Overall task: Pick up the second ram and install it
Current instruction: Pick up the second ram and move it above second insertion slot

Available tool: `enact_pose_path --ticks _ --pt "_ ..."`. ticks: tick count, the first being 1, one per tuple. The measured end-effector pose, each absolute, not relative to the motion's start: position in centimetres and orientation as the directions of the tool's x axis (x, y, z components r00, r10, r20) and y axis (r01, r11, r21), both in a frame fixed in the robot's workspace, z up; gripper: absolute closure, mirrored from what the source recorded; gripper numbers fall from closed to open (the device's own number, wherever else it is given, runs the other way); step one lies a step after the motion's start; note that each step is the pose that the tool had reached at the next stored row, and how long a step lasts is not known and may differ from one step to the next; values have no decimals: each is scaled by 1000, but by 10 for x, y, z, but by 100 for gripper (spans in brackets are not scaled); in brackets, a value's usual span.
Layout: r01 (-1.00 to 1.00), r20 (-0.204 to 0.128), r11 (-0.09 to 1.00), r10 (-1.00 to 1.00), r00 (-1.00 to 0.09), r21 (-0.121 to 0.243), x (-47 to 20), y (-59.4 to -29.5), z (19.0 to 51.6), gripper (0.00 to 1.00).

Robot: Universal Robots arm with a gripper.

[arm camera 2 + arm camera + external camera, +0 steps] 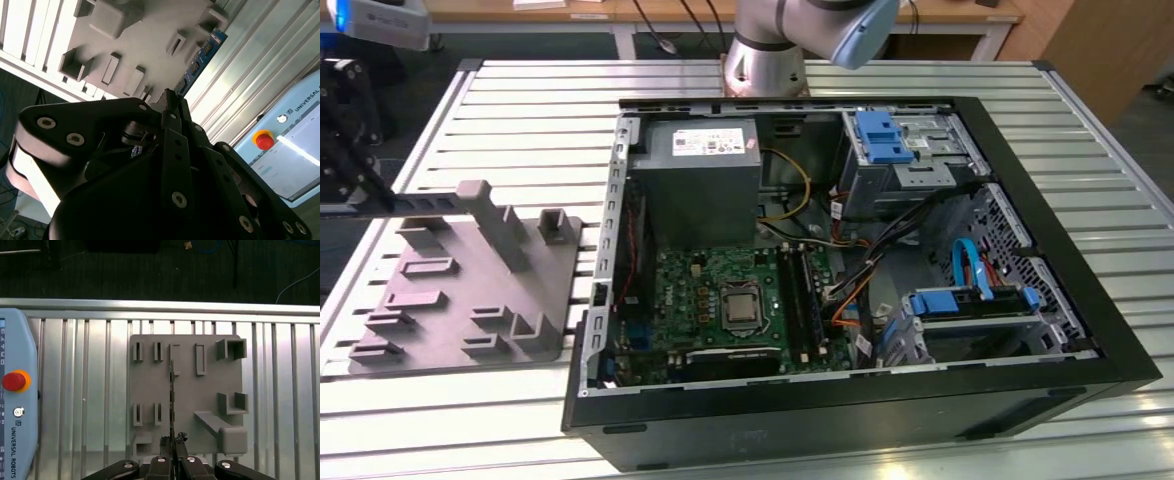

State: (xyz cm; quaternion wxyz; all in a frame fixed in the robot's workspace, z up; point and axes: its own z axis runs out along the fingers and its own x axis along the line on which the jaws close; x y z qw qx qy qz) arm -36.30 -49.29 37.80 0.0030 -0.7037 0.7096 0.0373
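My gripper (173,441) is shut on the second ram (171,390), a thin dark stick seen edge-on in the first wrist view. The stick reaches out from the fingertips over the grey holder block (200,390). In the second wrist view the gripper (169,97) holds the same ram (202,57), whose bluish face with chips shows above the holder block (145,45). In the exterior view the black gripper (347,150) hangs at the far left, beside the holder block (467,290). The green board (707,300) with its long black slots (803,295) lies inside the open computer case (854,390).
The case stands on a slatted metal table (520,100), with the arm's base (767,60) behind it. Cables, a power supply (700,170) and blue drive bays (887,140) crowd the case. A teach pendant (15,400) with a red button lies on the table near the holder block.
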Motion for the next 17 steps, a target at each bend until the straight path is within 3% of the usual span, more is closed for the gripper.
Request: enact_pose_path --ticks 17 --pt "-999 -57 7 -998 -10 49 -317 -493 378 86"
